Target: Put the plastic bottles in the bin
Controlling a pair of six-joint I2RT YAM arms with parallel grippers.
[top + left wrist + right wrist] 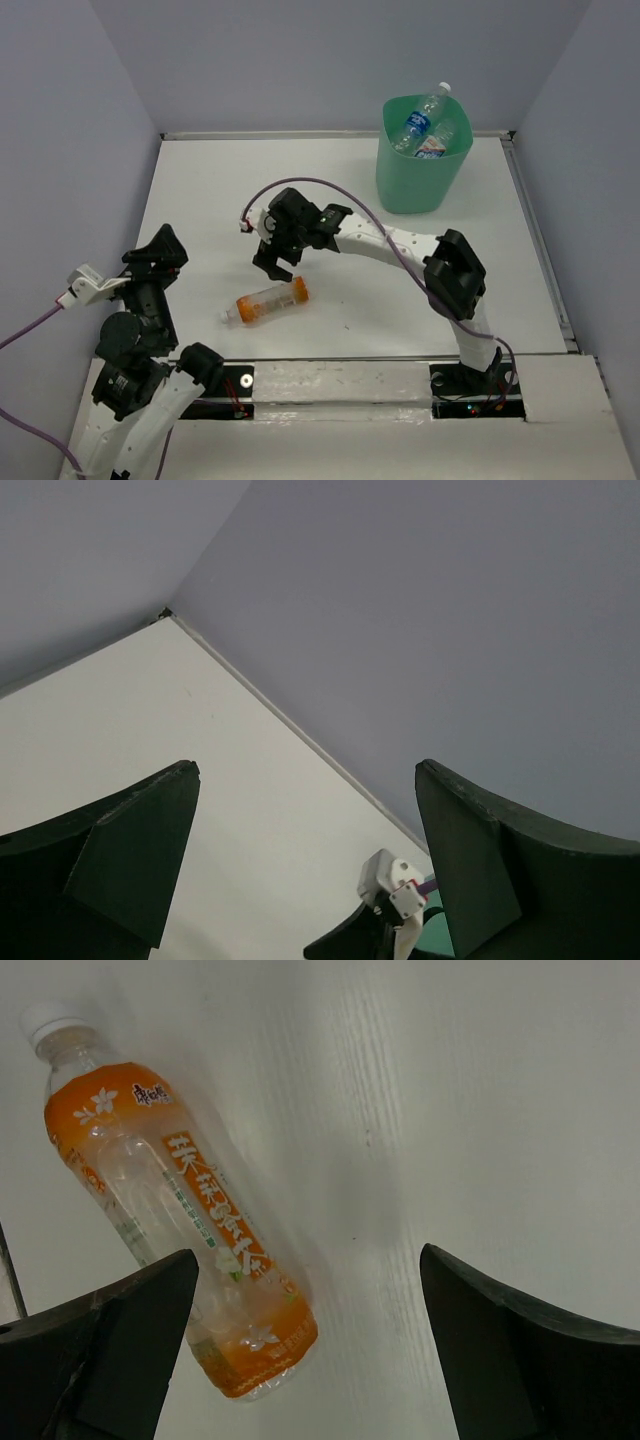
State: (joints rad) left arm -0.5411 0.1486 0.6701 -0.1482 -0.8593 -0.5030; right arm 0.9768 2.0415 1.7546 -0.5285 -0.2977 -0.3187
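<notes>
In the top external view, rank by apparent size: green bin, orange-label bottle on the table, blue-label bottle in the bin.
1. green bin, clearly largest.
2. orange-label bottle and blue-label bottle: not ranked, since the blue-label one is partly hidden in the bin and farther from the camera.

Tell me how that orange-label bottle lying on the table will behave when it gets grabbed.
The orange-label bottle looks see-through, so it's probably empty and light. It lies on its side on the table, round-bodied, so a nudge would likely roll it. Its thin plastic may dent or slip if the right claw squeezes hard.
</notes>
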